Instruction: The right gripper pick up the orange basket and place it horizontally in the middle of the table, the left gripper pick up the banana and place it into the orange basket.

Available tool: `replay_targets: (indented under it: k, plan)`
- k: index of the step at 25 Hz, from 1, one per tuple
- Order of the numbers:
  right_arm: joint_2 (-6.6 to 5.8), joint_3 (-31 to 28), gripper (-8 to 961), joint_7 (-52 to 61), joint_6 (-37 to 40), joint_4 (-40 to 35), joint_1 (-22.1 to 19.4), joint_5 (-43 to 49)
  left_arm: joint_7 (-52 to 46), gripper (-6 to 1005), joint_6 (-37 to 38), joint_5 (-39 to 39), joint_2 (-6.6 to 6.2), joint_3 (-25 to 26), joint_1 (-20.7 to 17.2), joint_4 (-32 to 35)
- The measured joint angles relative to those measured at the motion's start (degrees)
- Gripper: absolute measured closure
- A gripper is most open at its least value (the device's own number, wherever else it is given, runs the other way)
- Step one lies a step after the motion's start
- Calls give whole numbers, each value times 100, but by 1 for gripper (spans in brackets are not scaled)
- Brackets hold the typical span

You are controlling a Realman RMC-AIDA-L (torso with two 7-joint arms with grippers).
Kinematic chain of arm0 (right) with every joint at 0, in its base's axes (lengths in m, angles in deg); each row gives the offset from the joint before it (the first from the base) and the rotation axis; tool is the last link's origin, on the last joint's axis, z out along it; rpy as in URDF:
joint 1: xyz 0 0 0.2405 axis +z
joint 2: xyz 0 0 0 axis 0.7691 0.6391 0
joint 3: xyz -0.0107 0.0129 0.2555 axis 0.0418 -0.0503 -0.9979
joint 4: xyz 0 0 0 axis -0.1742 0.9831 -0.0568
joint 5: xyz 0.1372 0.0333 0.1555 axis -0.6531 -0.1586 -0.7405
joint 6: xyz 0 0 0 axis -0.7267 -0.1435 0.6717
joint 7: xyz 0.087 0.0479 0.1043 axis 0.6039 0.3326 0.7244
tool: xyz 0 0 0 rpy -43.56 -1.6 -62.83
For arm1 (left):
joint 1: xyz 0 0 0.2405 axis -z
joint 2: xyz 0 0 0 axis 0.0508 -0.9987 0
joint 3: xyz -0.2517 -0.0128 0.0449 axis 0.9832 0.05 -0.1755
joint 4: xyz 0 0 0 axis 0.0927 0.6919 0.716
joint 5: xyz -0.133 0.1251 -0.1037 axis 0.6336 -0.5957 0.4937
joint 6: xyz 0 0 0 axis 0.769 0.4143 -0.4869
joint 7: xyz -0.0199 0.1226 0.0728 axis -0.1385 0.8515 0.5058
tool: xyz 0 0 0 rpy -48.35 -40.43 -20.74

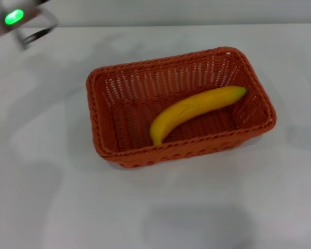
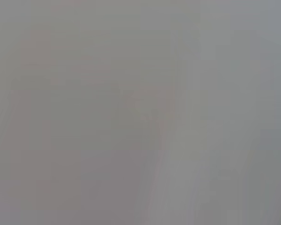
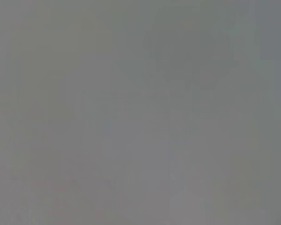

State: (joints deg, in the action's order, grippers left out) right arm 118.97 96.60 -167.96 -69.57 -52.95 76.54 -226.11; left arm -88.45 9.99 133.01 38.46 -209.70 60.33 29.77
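The orange basket (image 1: 160, 153) lies lengthwise across the middle of the white table (image 1: 46, 202) in the head view. Inside it the yellow banana (image 1: 194, 106) rests slantwise on the basket floor, its tip near the basket's far right corner. A part of the left arm (image 1: 20, 23) with a green light shows at the far left corner, well away from the basket; its gripper is out of the picture. No part of the right arm shows in the head view. Both wrist views hold only a plain grey surface.
Bare white tabletop surrounds the basket on every side. The table's far edge runs along the top of the head view.
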Motion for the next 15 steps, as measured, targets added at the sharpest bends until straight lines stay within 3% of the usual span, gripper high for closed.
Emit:
replay_targets:
  k: [5, 6, 9, 13, 14, 15]
  plan:
    - [-5, -2, 299, -6, 1, -8, 1, 0, 1359, 132, 167, 2458, 15, 6, -1518, 769]
    - [-5, -1, 299, -10, 1, -8, 2, 0, 1985, 132, 235, 3174, 40, 7, -1976, 1120]
    - [-7, -1, 299, -26, 2, -9, 2, 0, 3347, 132, 378, 4276, 56, 14, -2693, 1876]
    - [-8, -1, 298, -38, 26, -15, 1, 16, 4960, 132, 498, 5153, 87, 23, -3428, 2771]
    - [-9, 2, 298, -39, 28, -15, 1, 19, 4960, 132, 498, 5153, 87, 23, -3428, 2771]
    - [-9, 15, 298, -40, 29, -16, 2, 34, 5545, 131, 476, 5508, 103, 26, -3725, 3128]
